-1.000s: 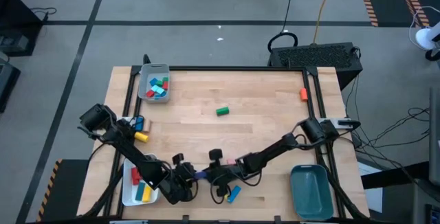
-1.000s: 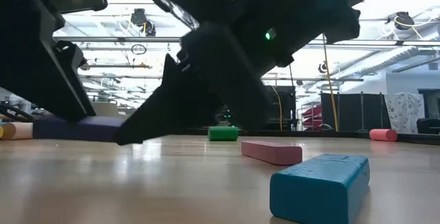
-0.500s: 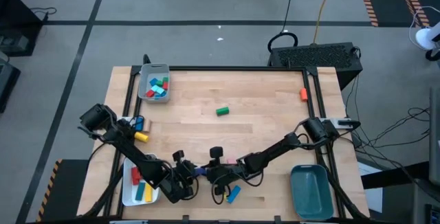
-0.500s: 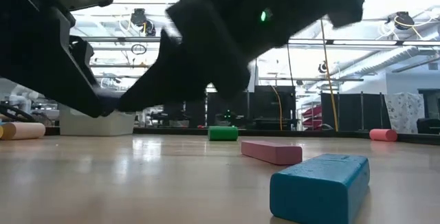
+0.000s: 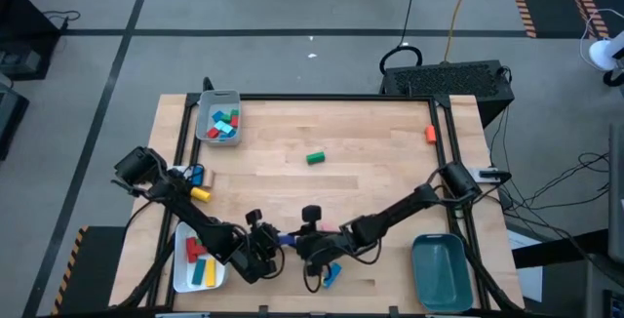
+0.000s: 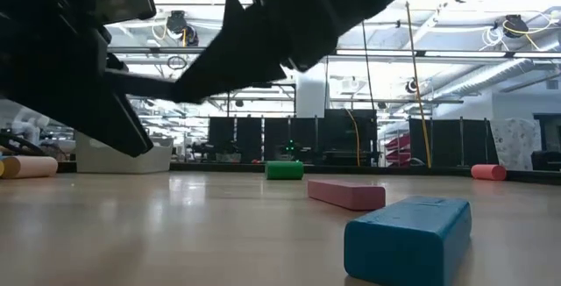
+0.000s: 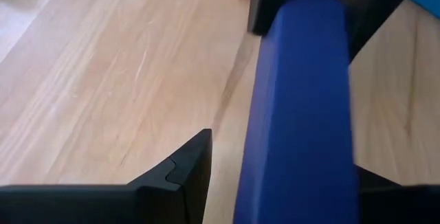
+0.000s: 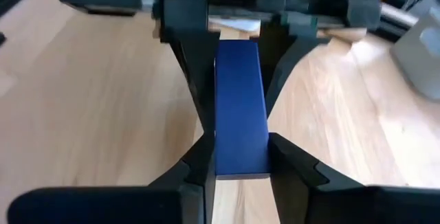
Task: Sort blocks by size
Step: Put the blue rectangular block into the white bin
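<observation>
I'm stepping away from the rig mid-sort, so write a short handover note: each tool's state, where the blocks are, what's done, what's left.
Right tool: shut on one end of the dark blue rectangular bar, above the table's near middle.
Left tool: straddles the bar's other end; grip unclear.
Sorted: several blocks in the grey tray at the far left corner and in the white tray at the near left edge; teal tray looks empty.
Left: the bar itself, green block, pink bar, teal-blue block, yellow cylinder, orange block.
</observation>
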Tool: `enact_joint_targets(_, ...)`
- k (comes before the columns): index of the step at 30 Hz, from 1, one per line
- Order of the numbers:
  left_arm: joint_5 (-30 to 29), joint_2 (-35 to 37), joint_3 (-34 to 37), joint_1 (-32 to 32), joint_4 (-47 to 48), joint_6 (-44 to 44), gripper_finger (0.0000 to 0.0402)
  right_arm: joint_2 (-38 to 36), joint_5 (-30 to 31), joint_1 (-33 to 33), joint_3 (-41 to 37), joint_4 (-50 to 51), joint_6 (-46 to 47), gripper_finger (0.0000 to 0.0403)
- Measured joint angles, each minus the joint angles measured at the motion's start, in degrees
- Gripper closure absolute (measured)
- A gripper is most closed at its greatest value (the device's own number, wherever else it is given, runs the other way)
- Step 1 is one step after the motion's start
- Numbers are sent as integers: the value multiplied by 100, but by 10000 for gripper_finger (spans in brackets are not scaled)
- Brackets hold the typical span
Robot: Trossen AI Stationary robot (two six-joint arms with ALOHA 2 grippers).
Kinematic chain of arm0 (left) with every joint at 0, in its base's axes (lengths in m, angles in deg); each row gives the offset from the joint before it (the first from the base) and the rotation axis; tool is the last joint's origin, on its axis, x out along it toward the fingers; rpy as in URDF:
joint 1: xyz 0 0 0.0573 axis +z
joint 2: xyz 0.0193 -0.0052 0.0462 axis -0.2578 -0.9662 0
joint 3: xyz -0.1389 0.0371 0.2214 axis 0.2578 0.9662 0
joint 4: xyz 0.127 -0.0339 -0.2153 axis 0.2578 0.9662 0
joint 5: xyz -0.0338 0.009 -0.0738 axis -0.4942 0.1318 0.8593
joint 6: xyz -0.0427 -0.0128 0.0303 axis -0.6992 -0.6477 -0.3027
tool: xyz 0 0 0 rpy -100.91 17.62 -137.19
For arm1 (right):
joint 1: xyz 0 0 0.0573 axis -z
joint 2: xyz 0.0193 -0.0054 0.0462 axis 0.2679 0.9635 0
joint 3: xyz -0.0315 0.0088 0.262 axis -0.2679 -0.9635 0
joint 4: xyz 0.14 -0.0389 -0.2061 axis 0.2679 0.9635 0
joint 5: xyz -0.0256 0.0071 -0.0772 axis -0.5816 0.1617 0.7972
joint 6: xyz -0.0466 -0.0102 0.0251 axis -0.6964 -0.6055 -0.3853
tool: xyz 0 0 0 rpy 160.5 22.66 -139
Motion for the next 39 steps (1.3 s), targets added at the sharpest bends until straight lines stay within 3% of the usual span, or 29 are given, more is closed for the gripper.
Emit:
enact_joint_targets(23, 35, -2, 0, 390, -271, 265, 236, 0, -135, 185, 1, 582, 298, 317)
enact_joint_targets(31, 83, -4, 0, 381, -541, 752, 289, 2, -229, 185, 2, 629, 255, 316)
enact_joint_targets(39, -14, 87, -135, 284, -96, 673, 290, -3, 105, 177, 2, 764, 569, 259)
